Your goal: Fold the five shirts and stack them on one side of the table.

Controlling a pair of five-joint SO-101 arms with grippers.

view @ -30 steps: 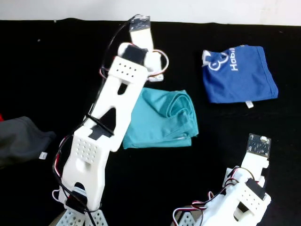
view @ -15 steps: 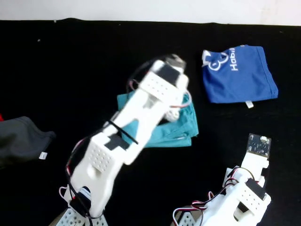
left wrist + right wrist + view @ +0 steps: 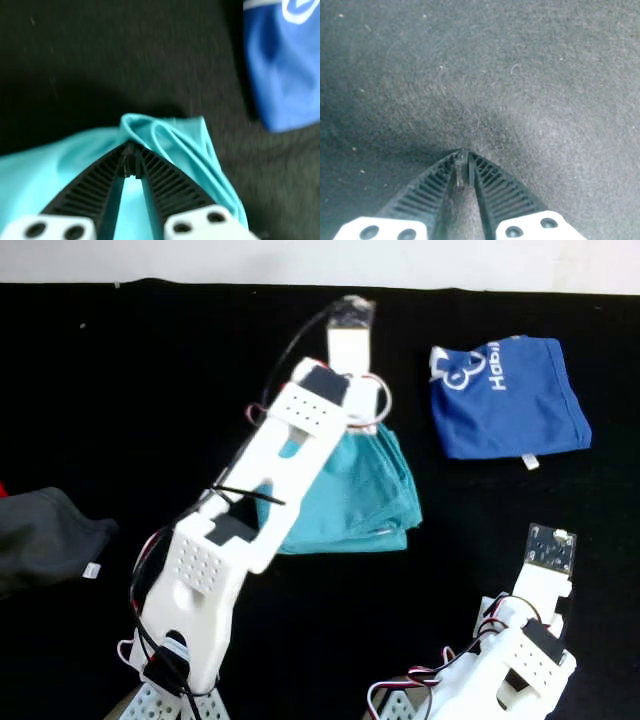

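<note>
L gripper point(image 3: 133, 164) is seen closed and empty above the teal shirt point(image 3: 350, 490) at its upper edge, frame centre. The blue shirt point(image 3: 505, 400) is laid folded at upper right. R gripper point(image 3: 463, 167) is held closed w/ nothing in it, over the black table point(image 3: 150, 360) at lower right.

White arms point(image 3: 250, 530), black ribbed end effectors point(image 3: 132, 164), red-black cables point(image 3: 425, 676)
</note>
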